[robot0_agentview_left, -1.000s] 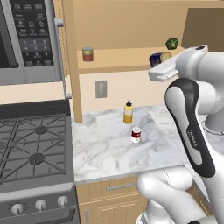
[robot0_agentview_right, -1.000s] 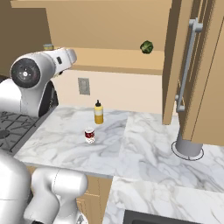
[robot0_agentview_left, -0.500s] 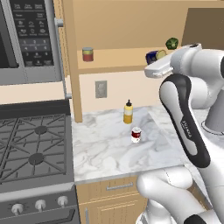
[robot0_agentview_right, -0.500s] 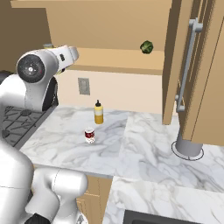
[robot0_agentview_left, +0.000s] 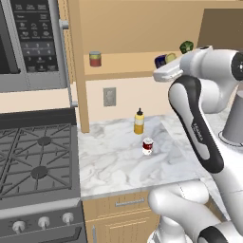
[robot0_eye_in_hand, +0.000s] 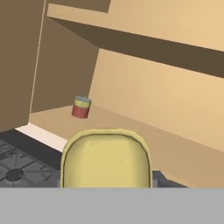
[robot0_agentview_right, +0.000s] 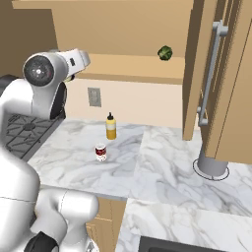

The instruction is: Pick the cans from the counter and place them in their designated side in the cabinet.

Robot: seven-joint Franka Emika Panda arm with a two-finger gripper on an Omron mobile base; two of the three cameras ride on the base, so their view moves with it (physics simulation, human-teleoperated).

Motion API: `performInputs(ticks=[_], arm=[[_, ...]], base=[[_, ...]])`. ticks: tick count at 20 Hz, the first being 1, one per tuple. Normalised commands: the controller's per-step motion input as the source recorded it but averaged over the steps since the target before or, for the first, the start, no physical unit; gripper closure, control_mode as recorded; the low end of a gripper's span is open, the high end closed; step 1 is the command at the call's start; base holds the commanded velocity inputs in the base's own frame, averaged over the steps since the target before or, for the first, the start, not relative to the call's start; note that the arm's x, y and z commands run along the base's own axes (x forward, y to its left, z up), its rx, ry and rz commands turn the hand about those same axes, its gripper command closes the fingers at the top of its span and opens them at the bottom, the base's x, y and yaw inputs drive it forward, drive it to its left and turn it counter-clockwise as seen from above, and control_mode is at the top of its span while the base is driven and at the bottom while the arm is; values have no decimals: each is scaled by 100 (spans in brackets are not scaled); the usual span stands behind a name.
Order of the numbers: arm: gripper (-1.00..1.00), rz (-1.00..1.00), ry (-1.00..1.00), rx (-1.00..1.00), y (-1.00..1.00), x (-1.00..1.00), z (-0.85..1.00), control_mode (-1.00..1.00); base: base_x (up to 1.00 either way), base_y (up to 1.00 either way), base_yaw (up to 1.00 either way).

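Item held: I see my gripper [robot0_eye_in_hand: 107, 181] clamped on the dark blue boxy tin [robot0_agentview_left: 160, 61], its yellow face toward the hand camera, raised at the cabinet [robot0_agentview_left: 133, 28] shelf's right part. Round red-and-white can [robot0_agentview_left: 147, 146] upright on the counter [robot0_agentview_left: 114, 161], just in front of the yellow squeeze bottle [robot0_agentview_left: 138, 121]

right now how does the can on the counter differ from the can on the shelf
The counter can is red and white; the shelf can is red with a yellow-green band. The counter can stands low on the marble counter beside the yellow bottle; the shelf can stands alone at the cabinet's left end. Both are short, round, upright and free of the gripper.
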Motion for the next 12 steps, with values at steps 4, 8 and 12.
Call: performInputs(ticks=[4, 8, 12], arm=[[100, 0, 2, 0, 7, 16, 0, -100], [100, 0, 0, 0, 9, 19, 0, -100], [100, 0, 0, 0, 10, 27, 0, -100]], base=[[0, 0, 0], [0, 0, 0], [0, 0, 0]])
